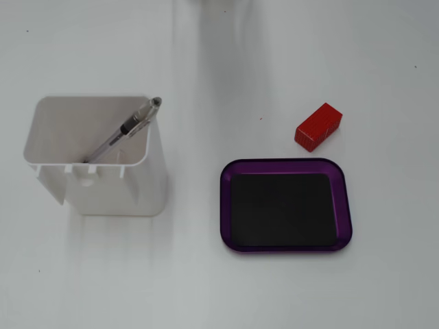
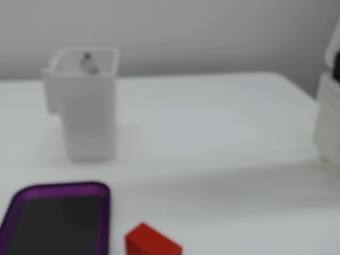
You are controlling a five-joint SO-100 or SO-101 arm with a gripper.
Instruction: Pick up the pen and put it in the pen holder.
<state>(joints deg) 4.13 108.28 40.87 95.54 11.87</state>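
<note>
While the white desk (image 1: pixel 274 55) lies wide, the white pen holder (image 1: pixel 103 185) stands on it, and the purple tray (image 1: pixel 286 164) sits near. A little red block (image 1: pixel 318 126) lies beside the tray. Inside the holder leans the clear pen (image 1: pixel 123 130), tip down. Only a bit of the gripper shows, so I cannot tell its state.

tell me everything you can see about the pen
The pen looks clear-barrelled with a dark grip band and a metallic end. It stands tilted inside the white holder, its lower end down in the holder's corner and its top resting on the rim. In the other fixed view only its blurred top shows. Nothing else touches it.
</note>
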